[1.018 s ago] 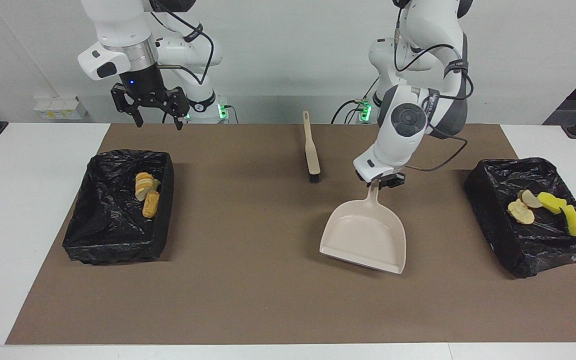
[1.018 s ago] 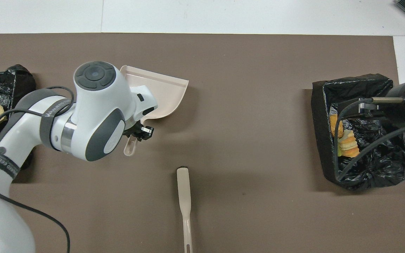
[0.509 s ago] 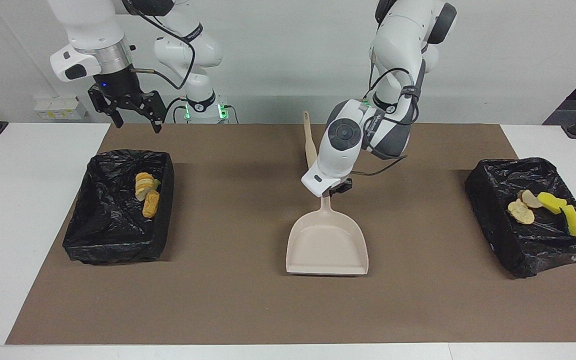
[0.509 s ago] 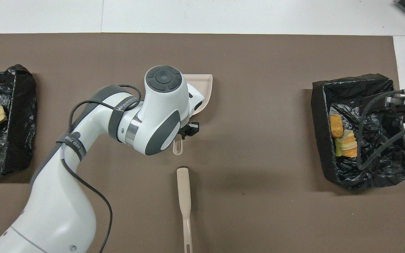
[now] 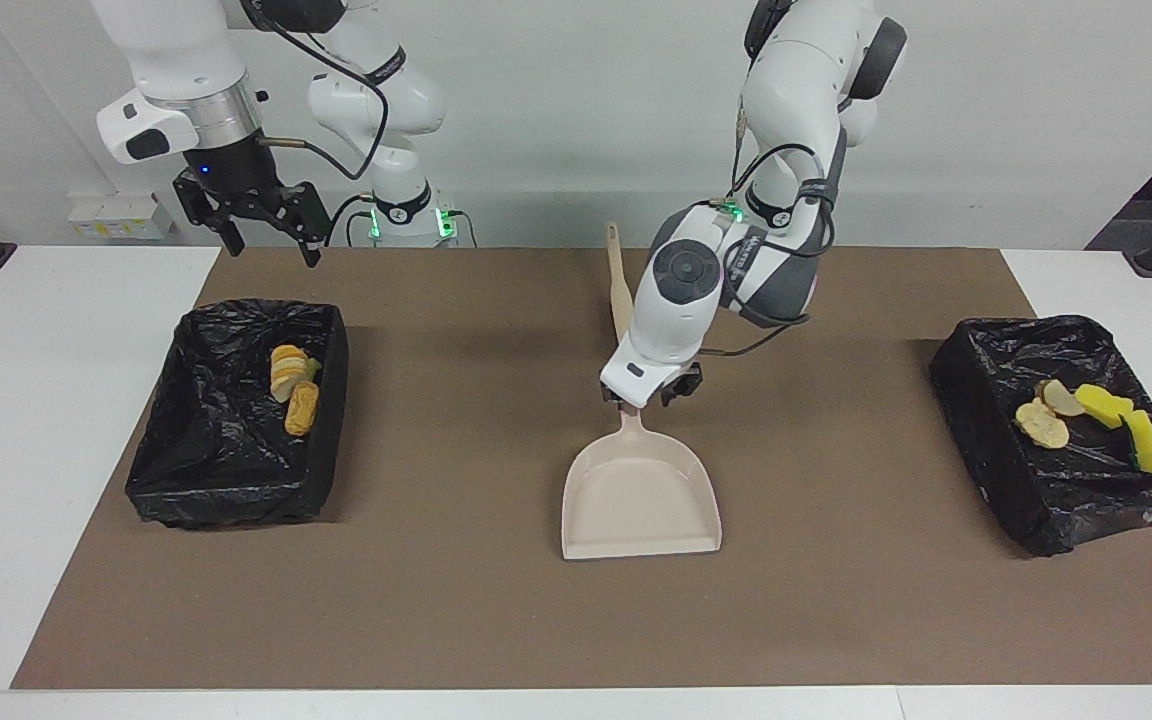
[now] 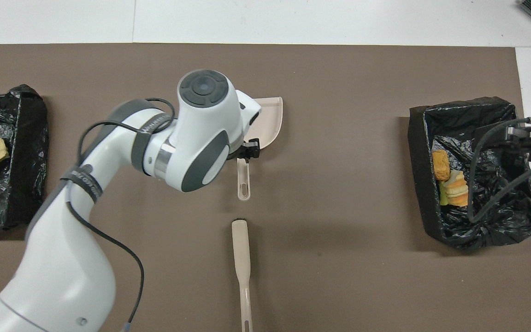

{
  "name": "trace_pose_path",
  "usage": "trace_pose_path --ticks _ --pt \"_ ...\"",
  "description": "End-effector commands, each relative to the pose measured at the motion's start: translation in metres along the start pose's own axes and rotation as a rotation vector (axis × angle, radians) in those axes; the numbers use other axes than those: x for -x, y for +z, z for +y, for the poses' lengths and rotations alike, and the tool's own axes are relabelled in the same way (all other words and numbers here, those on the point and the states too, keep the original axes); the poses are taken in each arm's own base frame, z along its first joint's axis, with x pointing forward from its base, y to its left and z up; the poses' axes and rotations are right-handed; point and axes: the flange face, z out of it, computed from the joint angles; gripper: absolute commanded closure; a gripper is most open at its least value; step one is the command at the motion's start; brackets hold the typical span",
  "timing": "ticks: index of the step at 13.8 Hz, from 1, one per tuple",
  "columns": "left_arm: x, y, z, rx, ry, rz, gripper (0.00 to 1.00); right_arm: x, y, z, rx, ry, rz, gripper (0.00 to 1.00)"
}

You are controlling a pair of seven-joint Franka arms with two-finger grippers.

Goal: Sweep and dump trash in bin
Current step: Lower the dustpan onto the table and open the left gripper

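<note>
At mat centre, left gripper (image 5: 648,393) spread over dustpan (image 5: 641,495) handle (pan flat); right gripper (image 5: 261,222) spread above bin (image 5: 236,420).

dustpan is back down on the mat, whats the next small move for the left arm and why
Probably lift the left gripper straight up off the dustpan handle. The pan lies flat and empty on the brown mat, the fingers look spread around the handle, and all visible trash sits in the two black-lined bins. The right gripper waits open high above the bin on its side.
</note>
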Motion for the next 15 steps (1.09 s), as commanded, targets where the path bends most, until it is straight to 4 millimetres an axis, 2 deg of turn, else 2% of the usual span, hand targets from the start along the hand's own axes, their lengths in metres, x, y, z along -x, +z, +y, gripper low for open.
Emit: trace_pose_path --ticks 1,3,6,8,10,11,12,15 --pt "-0.019 -0.039 -0.061 0.010 -0.001 0.014 0.00 0.002 0.001 0.002 -0.014 -0.017 -0.017 0.00" --pt "-0.037 -0.057 -0.110 0.020 0.026 0.032 0.00 0.002 0.001 0.002 -0.014 -0.016 -0.017 0.00" --pt "-0.054 -0.083 -0.189 0.020 0.105 0.044 0.00 0.002 0.001 0.002 -0.015 -0.017 -0.015 0.00" --pt "-0.051 -0.110 -0.238 0.014 0.157 0.057 0.00 0.002 0.001 0.002 -0.015 -0.016 -0.015 0.00" --pt "-0.031 -0.144 -0.285 0.002 0.183 0.072 0.00 0.002 0.001 0.002 -0.015 -0.017 -0.015 0.00" --pt "-0.021 -0.155 -0.294 -0.004 0.209 0.080 0.00 0.002 0.001 0.002 -0.015 -0.017 -0.015 0.00" --pt "-0.008 -0.165 -0.294 -0.015 0.234 0.068 0.00 0.002 0.001 0.002 -0.015 -0.016 -0.015 0.00" --pt "0.014 -0.199 -0.294 -0.086 0.243 0.090 0.00 0.002 0.001 0.002 -0.015 -0.017 -0.015 0.00"
